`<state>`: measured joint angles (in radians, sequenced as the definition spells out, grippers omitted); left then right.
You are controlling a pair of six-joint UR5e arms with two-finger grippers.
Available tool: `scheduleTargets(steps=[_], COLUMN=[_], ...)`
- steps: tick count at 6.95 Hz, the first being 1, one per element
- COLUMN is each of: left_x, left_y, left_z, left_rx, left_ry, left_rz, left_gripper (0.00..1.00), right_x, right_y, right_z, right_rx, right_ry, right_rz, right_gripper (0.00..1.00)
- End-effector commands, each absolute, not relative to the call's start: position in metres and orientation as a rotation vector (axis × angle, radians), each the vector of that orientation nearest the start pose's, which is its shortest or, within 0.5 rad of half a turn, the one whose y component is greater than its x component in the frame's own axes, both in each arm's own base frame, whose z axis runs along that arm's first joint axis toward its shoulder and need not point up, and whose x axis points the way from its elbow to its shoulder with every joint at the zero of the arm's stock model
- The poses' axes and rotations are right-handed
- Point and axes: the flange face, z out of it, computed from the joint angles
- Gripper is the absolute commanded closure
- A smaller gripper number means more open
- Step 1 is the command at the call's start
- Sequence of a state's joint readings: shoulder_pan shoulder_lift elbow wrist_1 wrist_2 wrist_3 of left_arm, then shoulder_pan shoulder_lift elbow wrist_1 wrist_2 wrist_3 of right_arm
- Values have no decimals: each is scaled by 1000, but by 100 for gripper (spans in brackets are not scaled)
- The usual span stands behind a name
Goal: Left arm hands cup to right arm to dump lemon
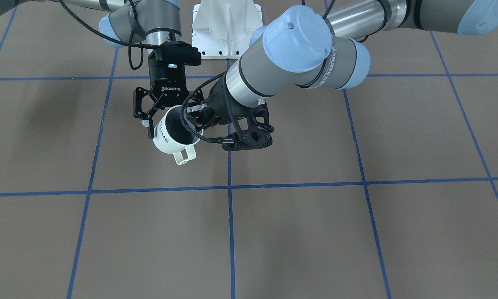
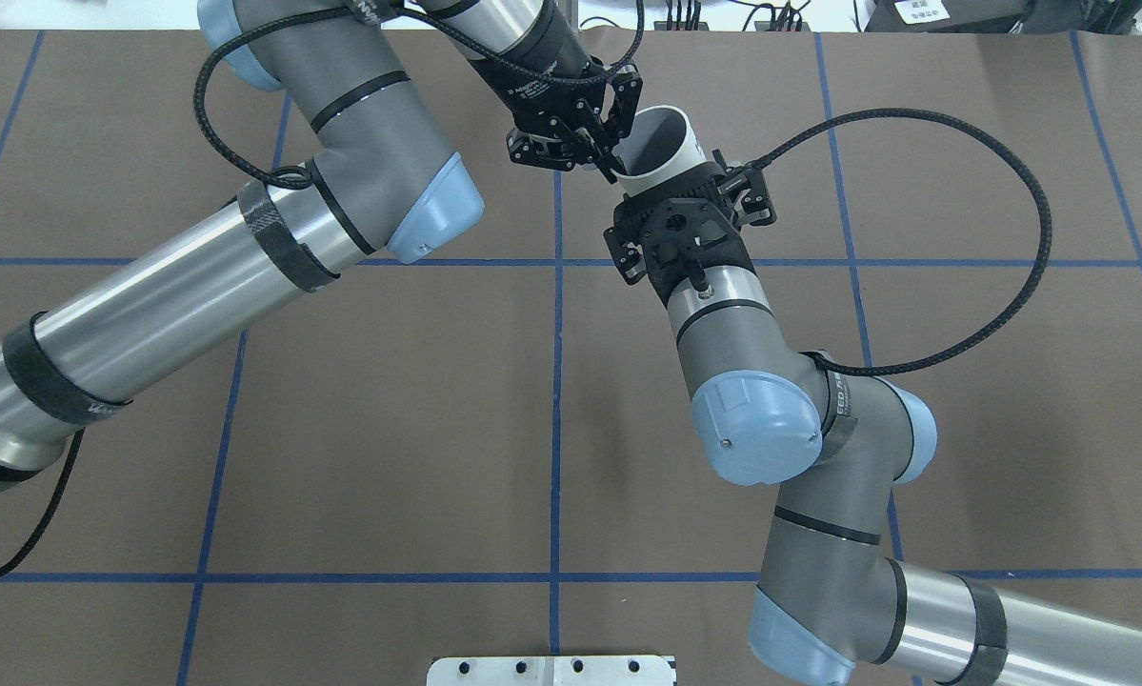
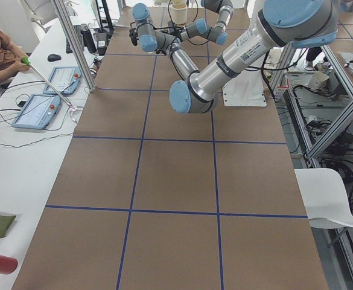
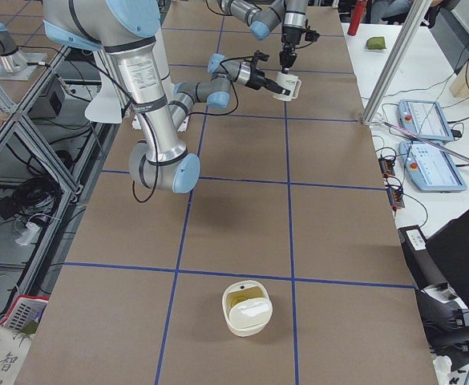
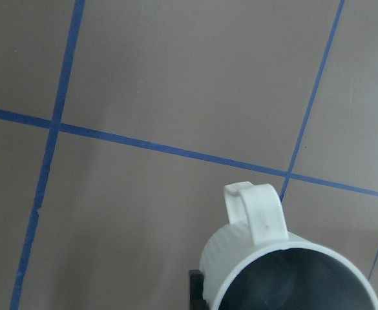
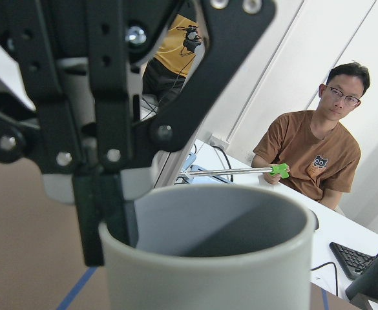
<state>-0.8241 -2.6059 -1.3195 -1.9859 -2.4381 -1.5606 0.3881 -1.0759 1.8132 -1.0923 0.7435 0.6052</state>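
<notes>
The cup (image 1: pixel 170 143) hangs clear above the table (image 1: pixel 315 232), mouth up and a little tilted, between the two tools. The left tool (image 1: pixel 192 117) is closed narrow on the rim, with one finger (image 6: pixel 105 213) down inside the grey wall and the other outside it. The right tool (image 1: pixel 172 124) is spread wide, its fingers straddling the smooth body from the robot's side; I cannot tell whether they press on the wall. The cup looks like glazed ceramic: stiff, fairly heavy for its size, slick at the rim, and likely to break if dropped from this height. A rim pinch is a thin hold that lets the cup swing. For tipping, the better hold is across the body, though the smooth wall should give the pads little bite. The handle (image 5: pixel 256 213) juts free toward the operators' side, away from both tools. No lemon shows in any view; one lying deep inside would roll and shift the weight on tipping. The right wrist view shows the finger inside the rim, and a seated person (image 6: pixel 315 155) beyond. Only the exterior right view shows a cream tub (image 4: pixel 242 327) with something yellowish in it, standing on the table well apart from the cup.
</notes>
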Motion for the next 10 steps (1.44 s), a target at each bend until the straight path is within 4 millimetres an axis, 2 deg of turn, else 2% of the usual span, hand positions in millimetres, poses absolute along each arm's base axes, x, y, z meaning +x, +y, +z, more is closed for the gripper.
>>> scheduleTargets(steps=[1,2,4,5,6,7,8,9,10], left_x=[448,432,367,349,342,341,320,303,273], left_y=[-591,-601,-640,-657,-663,-669,-687,-699,-713], left_z=[34,34,37,45,52,87,104,134,158], left_rx=[-238,-247,-264,-255,-228,-233,-125,-47,35], left_ry=[1316,1323,1344,1342,1339,1312,1285,1246,1213], left_rz=[-183,-186,-214,-236,-226,-263,-324,-364,-360], left_gripper=[100,100,100,100,100,100,100,100,100], right_x=[-468,-468,-468,-467,-463,-451,-424,-390,-354], right_y=[-415,-415,-415,-415,-416,-427,-460,-495,-528], right_z=[203,204,206,205,199,197,200,209,219], right_rx=[1259,1259,1257,1257,1244,1220,1158,1082,1001], right_ry=[-436,-435,-433,-436,-472,-507,-569,-626,-684], right_rz=[17,16,14,15,5,-5,-3,-20,-31], right_gripper=[0,0,0,0,0,0,0,0,0])
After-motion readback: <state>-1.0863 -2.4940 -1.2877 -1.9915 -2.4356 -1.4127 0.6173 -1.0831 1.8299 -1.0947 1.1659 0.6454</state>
